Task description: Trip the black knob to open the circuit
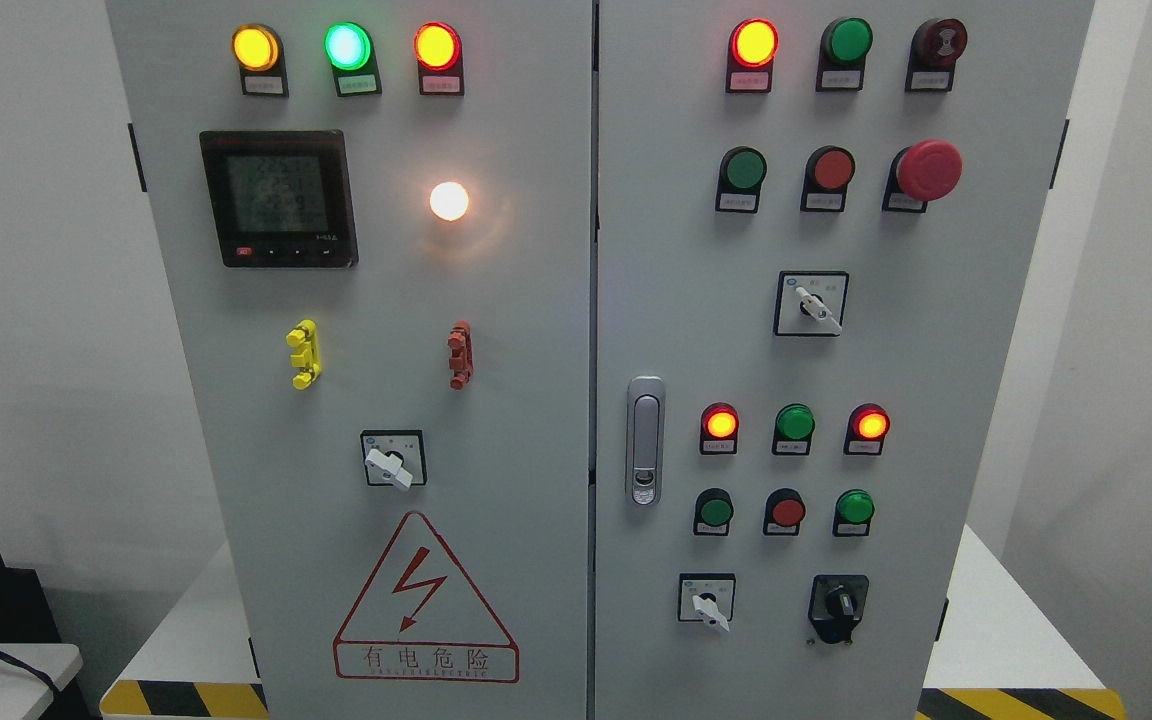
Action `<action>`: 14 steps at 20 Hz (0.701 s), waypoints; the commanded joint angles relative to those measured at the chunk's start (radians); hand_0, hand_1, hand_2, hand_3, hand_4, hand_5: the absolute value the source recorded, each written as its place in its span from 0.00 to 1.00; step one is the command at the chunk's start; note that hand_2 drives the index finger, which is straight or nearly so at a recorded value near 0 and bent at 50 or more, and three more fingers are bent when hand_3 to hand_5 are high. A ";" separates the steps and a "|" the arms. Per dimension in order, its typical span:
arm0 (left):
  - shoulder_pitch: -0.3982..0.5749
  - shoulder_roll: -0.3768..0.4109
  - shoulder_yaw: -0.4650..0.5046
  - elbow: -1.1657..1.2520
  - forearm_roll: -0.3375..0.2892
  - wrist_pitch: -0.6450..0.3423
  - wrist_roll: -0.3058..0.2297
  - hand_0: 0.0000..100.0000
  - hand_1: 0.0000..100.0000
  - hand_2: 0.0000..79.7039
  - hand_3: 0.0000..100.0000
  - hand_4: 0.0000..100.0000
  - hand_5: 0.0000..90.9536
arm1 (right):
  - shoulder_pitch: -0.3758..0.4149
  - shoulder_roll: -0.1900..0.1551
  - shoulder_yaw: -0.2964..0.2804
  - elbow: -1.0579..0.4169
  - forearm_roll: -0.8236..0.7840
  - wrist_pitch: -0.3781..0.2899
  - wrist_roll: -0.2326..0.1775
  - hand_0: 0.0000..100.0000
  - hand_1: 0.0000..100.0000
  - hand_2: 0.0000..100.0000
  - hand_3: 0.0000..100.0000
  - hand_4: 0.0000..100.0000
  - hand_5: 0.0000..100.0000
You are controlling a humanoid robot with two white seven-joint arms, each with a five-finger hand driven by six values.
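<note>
Neither of the robot's hands is in the shot, so there's no telling what the fingers are doing. The black knob sits low on the cabinet's right door, down and to the right of the door handle. A white-lever selector sits just left of the knob, and a green button right above it, so a sloppy reach could easily bump the wrong control.
</note>
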 commanded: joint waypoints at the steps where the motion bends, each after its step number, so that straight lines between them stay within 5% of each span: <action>1: -0.008 0.000 0.000 0.000 -0.032 0.001 0.000 0.12 0.39 0.00 0.00 0.00 0.00 | 0.009 0.006 -0.091 -0.324 -0.003 -0.163 -0.003 0.28 0.66 0.37 0.76 0.76 0.83; 14: -0.008 -0.001 0.000 0.000 -0.034 0.001 0.000 0.12 0.39 0.00 0.00 0.00 0.00 | -0.123 0.000 -0.170 -0.520 -0.001 -0.093 -0.021 0.29 0.61 0.37 0.76 0.79 0.89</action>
